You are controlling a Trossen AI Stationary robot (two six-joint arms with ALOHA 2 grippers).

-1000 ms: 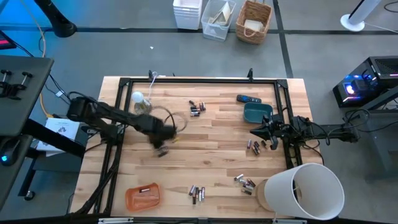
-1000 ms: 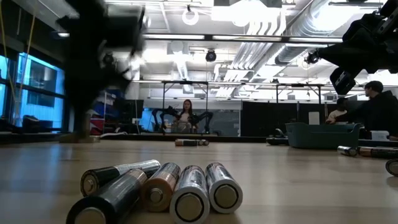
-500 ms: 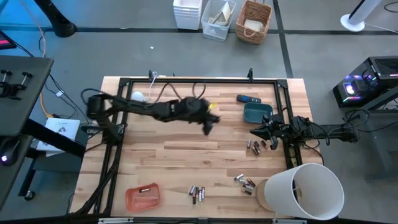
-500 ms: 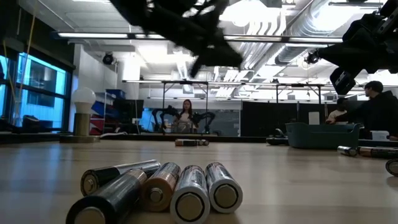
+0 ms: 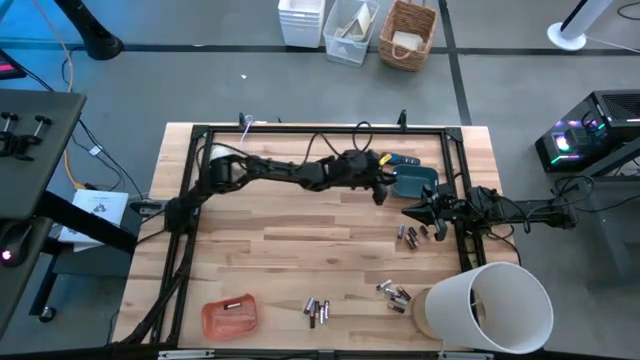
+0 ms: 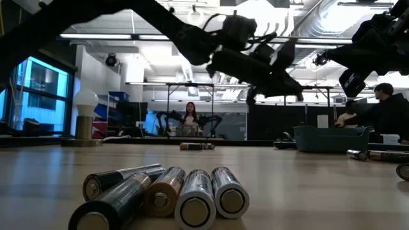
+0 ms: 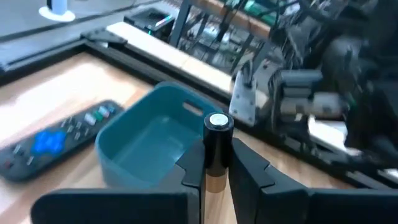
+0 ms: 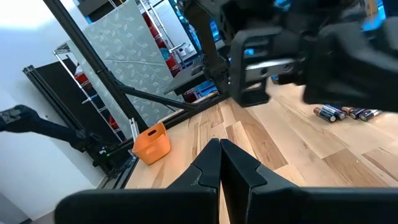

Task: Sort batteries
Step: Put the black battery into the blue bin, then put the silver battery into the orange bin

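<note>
Your left arm (image 5: 270, 172) is stretched long across the far half of the wooden table (image 5: 320, 260), reaching from its base at the left edge towards the teal bin (image 5: 413, 181) near the far right corner. Its left gripper (image 5: 380, 188) sits just beside the bin's near-left side, raised above the table as the low view shows. In the left wrist view the fingers (image 7: 193, 168) are clamped on a single battery (image 7: 217, 149), held upright with its silvery cap up and a copper band at its lower end, poised at the bin's rim.

Your right arm (image 5: 520, 213) is held raised over the right edge of the table, with the right gripper (image 5: 424, 211) pointing inward, just in front of the bin. Its fingers (image 8: 208, 168) are pressed fully together and hold nothing.

An orange tray (image 5: 229, 316) rests near the front-left corner with a cell or two inside. A dark remote (image 5: 402, 159) lies beside the bin's far side.

The other batteries lie in loose groups: one cluster (image 5: 317, 311) at the front centre, another (image 5: 394, 293) front right, and a third (image 5: 409, 235) just below the right gripper.
</note>
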